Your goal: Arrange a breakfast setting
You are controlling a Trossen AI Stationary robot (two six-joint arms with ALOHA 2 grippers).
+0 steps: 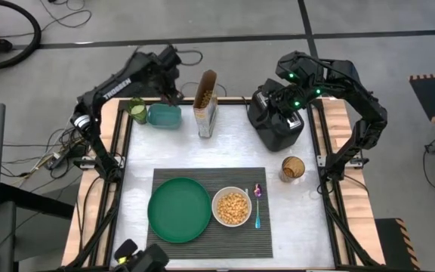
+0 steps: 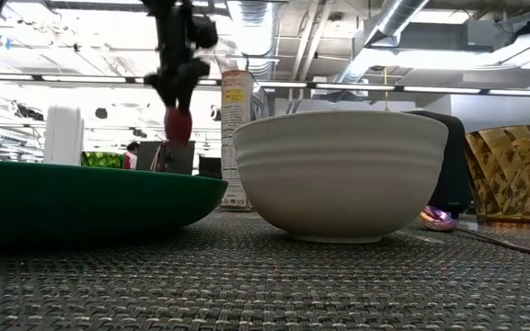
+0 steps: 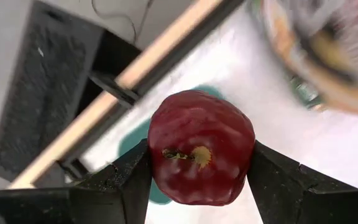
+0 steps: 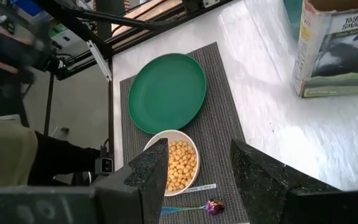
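- We hold the red apple (image 3: 201, 147) in the left gripper (image 3: 197, 180); its fingers (image 3: 120, 180) are clamped on the fruit's two sides, and the stem pit faces the wrist camera.
- The apple hangs clear of the surface (image 1: 308, 219) at the far left corner, above the teal container (image 1: 164, 115) and beside the cereal box (image 1: 206, 104).
- The relation that matters to us: the green plate (image 1: 180, 209) lies on the near side of the surface, well apart from the apple, toward the robot's base and slightly inward. We judge the coming move to be a carry in that direction, then a lowering.
- The plate sits on the left half of the dark placemat (image 1: 202, 175), so our left arm is the nearer one and suits the job.
- An apple is round, with no long axis to line up; what counts is setting it down well inside the plate's rim, since it could roll.
- The white bowl (image 1: 232, 207), filled with cereal, stands just beside the plate, with the spoon (image 1: 257, 205) on its other side; we should keep clear of both.
- Our right gripper (image 4: 194, 180) waits high over the black toaster (image 1: 276, 125) at the far right, its fingers apart and holding nothing.
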